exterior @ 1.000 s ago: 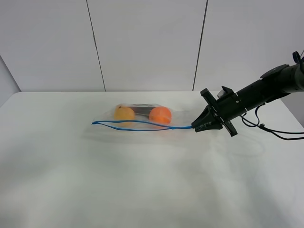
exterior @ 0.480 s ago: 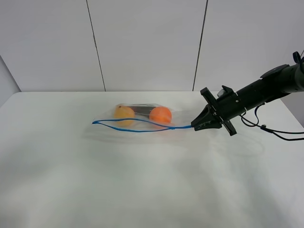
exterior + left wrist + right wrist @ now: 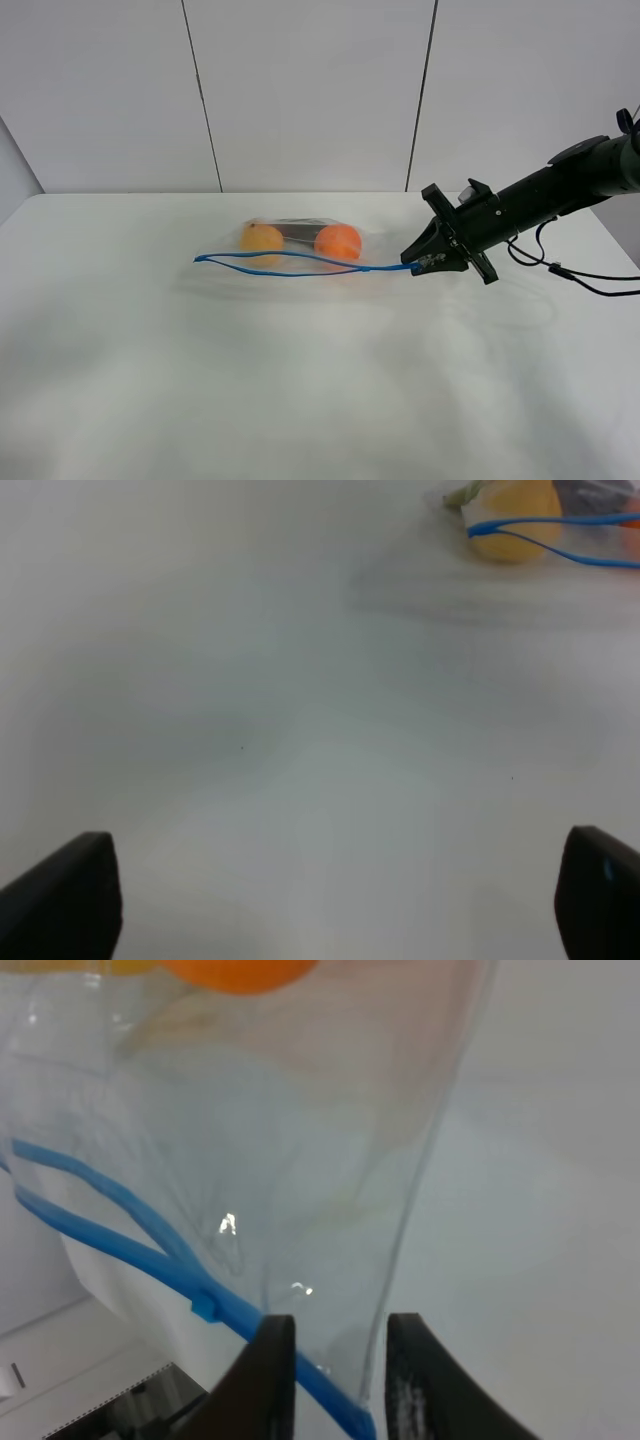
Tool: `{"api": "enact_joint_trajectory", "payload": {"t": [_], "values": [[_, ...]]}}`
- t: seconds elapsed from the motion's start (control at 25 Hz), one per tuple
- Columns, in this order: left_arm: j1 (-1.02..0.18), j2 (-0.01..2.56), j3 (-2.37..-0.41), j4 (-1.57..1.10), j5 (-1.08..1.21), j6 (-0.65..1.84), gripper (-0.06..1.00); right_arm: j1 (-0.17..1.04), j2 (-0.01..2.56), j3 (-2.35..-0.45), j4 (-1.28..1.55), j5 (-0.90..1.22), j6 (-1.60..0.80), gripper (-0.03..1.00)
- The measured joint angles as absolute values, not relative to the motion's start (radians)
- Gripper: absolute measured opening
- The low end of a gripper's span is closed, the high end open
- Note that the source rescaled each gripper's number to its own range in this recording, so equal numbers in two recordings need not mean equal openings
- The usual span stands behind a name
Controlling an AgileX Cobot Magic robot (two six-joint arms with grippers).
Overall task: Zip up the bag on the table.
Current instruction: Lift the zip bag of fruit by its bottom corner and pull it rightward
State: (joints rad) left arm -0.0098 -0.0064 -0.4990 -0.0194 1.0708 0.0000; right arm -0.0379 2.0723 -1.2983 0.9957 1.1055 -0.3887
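The clear bag (image 3: pixel 300 250) lies on the white table (image 3: pixel 300 390) at the middle back, with a yellow-orange fruit (image 3: pixel 262 238) and an orange fruit (image 3: pixel 337 241) inside. Its blue zip strip (image 3: pixel 280 271) gapes open along the near edge. My right gripper (image 3: pixel 411 265) is shut on the bag's right end at the strip. In the right wrist view the fingers (image 3: pixel 268 1370) pinch the clear plastic (image 3: pixel 300 1140) and the blue strip (image 3: pixel 120 1220). My left gripper (image 3: pixel 330 900) is open over bare table, well away from the bag's left end (image 3: pixel 520 530).
A dark object (image 3: pixel 297 229) lies in the bag between the fruits. The right arm (image 3: pixel 550 195) reaches in from the right edge, with black cables (image 3: pixel 590 283) trailing on the table beneath it. A white panelled wall (image 3: pixel 310 90) stands behind the table.
The right gripper has barely shifted. The fruits and the open strip stay where they were.
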Motion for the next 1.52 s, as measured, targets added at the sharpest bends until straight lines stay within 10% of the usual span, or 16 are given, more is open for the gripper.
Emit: {"api": "enact_joint_trajectory", "payload": {"t": [0.64,1.0,1.52], "values": [[-0.01,-0.006,-0.499,-0.019,1.071,0.006,1.0,0.022,2.072,-1.298,1.015,1.062,-0.395,0.33],[-0.01,-0.006,-0.499,-0.019,1.071,0.0,1.0,0.014,2.072,-1.298,1.016,1.053,-0.387,0.02],[-0.01,-0.006,-0.499,-0.019,1.071,0.0,1.0,0.012,2.072,-1.298,1.165,1.169,-0.456,0.0]]}}
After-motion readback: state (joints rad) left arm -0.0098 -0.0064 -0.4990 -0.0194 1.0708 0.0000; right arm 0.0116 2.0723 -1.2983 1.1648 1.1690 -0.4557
